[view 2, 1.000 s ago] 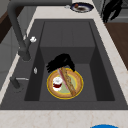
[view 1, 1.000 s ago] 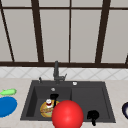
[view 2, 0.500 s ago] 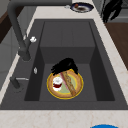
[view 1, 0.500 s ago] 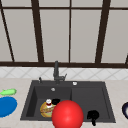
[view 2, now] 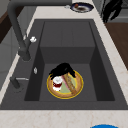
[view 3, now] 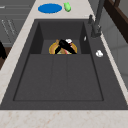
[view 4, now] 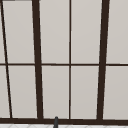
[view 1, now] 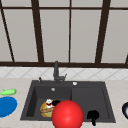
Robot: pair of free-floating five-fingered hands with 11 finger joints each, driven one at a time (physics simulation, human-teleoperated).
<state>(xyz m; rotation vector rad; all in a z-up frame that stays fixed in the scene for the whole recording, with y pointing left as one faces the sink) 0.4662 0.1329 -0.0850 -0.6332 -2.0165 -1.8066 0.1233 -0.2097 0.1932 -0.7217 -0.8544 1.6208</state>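
plate: round, yellow-rimmed plate on the floor of the sink's deep left basin; also seen in front view and right side view
on plate: small white-and-red cup standing upright, long brown-and-pink strip of food lying beside it, greenish patch under both
left hand: left hand sits over the plate's far edge, fingers curled down onto the rim next to the cup; can't tell if it actually grips the rim or just rests on it
right hand: right hand hangs at the sink's front right edge, off the plate; finger state can't be read
counts: 1 yellow plate, 1 cup, 1 food strip, 2 hands
rest: 1 faucet, 1 red ball close to the front camera, 1 blue plate on the left counter with 1 green item just behind it, 1 dark plate on the right counter
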